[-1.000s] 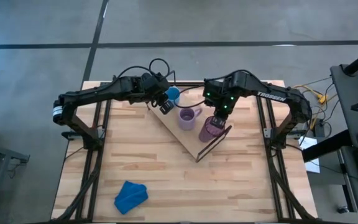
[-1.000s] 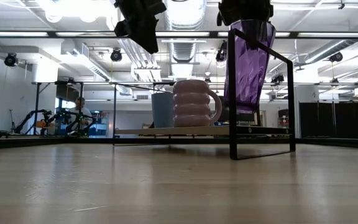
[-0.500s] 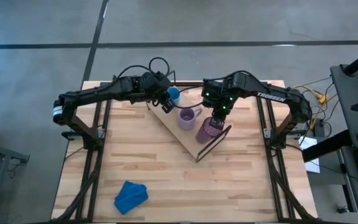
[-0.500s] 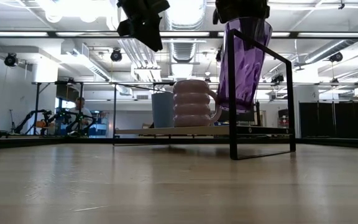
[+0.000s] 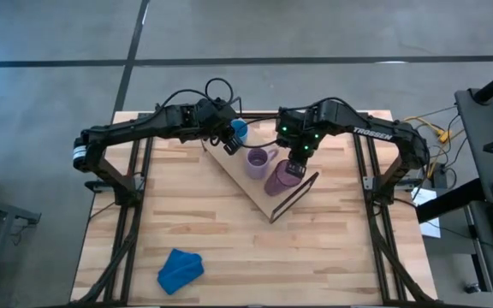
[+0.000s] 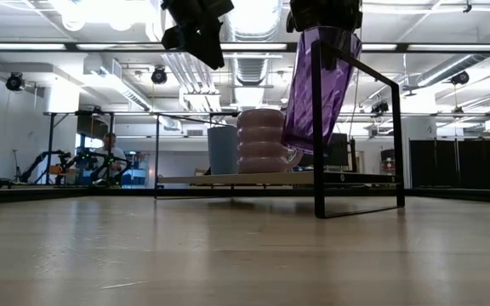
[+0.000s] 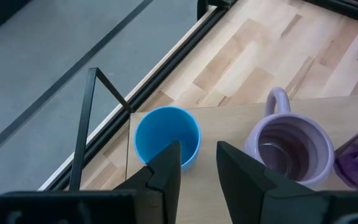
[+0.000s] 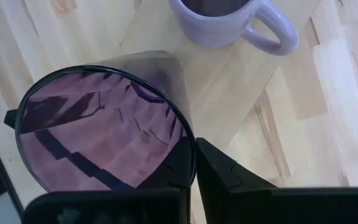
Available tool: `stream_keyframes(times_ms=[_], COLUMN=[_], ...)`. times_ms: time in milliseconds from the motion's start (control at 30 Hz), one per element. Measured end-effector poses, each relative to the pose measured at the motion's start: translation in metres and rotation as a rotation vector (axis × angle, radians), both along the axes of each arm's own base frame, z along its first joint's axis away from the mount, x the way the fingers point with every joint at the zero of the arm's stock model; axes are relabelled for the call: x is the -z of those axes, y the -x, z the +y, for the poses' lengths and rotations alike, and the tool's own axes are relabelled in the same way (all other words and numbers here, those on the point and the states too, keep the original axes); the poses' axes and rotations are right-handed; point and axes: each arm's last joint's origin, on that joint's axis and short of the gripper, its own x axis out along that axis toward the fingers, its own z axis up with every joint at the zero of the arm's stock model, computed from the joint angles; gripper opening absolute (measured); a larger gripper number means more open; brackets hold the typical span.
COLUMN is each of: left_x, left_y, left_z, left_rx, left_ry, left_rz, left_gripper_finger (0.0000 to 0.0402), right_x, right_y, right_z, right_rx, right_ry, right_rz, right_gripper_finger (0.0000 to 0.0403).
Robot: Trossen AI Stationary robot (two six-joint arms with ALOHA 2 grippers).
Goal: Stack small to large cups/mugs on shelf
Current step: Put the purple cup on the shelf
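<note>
The shelf (image 5: 257, 193) lies slantwise at the table's far middle. A small light-blue cup (image 7: 166, 134) stands on its far left end. A pale-lilac mug (image 7: 291, 146) stands upright on the board beside it. My left gripper (image 7: 197, 165) is open and empty, above the board just near the blue cup. My right gripper (image 8: 194, 168) is shut on the dark-purple cup (image 6: 317, 85) above the shelf's right part, close to the mug (image 6: 262, 140). My right gripper holds the purple cup by its rim (image 8: 188, 146), one finger inside the cup and one outside. The fingers come from above, pointing down. The cup hangs below them, lifted clear of the board, tilted with its bottom (image 6: 300, 144) toward the mug.
The shelf's black wire leg (image 6: 356, 136) stands just right of the hanging cup. A blue cloth (image 5: 181, 269) lies near the table's front left. Black rails (image 5: 135, 214) run along the table's left and right sides. A person (image 6: 109, 149) sits in the room beyond.
My right gripper has carried the purple cup toward the table's left, closer to the mug. The cup has tipped from nearly upright to slanted, its bottom swinging toward the mug, and stays clear of the board.
</note>
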Motion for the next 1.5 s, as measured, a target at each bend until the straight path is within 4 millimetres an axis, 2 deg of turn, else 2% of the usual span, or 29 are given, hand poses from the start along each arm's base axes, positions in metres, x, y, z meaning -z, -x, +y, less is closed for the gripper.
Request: stream_keyframes(times_ms=[167,400,767,1500], left_x=[0.000,0.000,0.000,0.000], left_y=[0.000,0.000,0.000,0.000], left_z=[0.000,0.000,0.000,0.000], left_rx=[0.000,0.000,0.007,0.024], left_ry=[0.000,0.001,-0.004,-0.018], left_rz=[0.000,0.004,0.008,0.022], left_gripper_finger=[0.0089,0.0089,0.0089,0.0089], right_x=[0.007,0.025,0.024,0.024], right_y=[-0.003,-0.018,-0.018,-0.019], right_z=[-0.001,-0.004,-0.004,-0.002], right_rx=[0.004,-0.027,-0.028,-0.020], right_ry=[-0.007,-0.006,-0.004,-0.002], right_rz=[0.033,0.082,0.079,0.070], right_gripper_finger=[0.0008,0.0009,0.0011,0.0073])
